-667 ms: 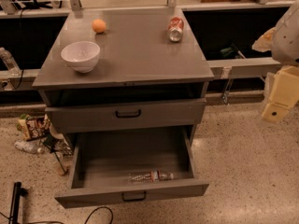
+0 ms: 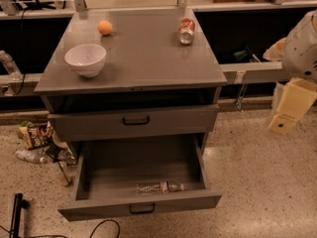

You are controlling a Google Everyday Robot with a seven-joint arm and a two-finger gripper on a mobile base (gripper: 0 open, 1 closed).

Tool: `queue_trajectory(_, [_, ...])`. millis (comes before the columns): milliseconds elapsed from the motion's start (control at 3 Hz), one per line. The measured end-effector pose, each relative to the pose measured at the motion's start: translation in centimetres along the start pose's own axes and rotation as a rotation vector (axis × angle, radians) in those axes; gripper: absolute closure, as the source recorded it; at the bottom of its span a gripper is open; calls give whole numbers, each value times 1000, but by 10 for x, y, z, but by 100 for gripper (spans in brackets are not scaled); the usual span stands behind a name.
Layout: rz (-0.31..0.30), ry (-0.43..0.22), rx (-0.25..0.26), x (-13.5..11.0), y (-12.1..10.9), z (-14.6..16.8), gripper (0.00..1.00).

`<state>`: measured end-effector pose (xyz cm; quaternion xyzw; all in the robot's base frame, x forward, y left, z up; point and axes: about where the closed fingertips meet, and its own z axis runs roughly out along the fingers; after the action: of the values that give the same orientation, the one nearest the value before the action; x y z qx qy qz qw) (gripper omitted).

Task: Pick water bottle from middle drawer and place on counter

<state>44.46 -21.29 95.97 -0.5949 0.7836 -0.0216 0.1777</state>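
One clear ribbed plastic water bottle (image 2: 161,187) with a red-and-white label band lies on its side in the pulled-out wide grey metal middle drawer (image 2: 124,167), close to the front panel and right of centre. Beyond the table's right edge, well apart from the bottle, hangs the cream-coloured tool (image 2: 290,110); I cannot tell whether it is spread or pressed together. Farther back, the smooth grey rectangular table (image 2: 143,58) carries a round white bowl (image 2: 85,58) near its left edge, a small orange fruit (image 2: 104,27) toward the far left corner and a red-and-white soda can (image 2: 186,30) toward the far right corner.
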Motion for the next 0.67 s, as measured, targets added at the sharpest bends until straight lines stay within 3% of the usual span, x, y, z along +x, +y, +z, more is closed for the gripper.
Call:
queue_trajectory(333, [13,-128,-29,-1,6,74,0])
queue_trajectory(667, [-22,-201,-12,-7,2,153,0])
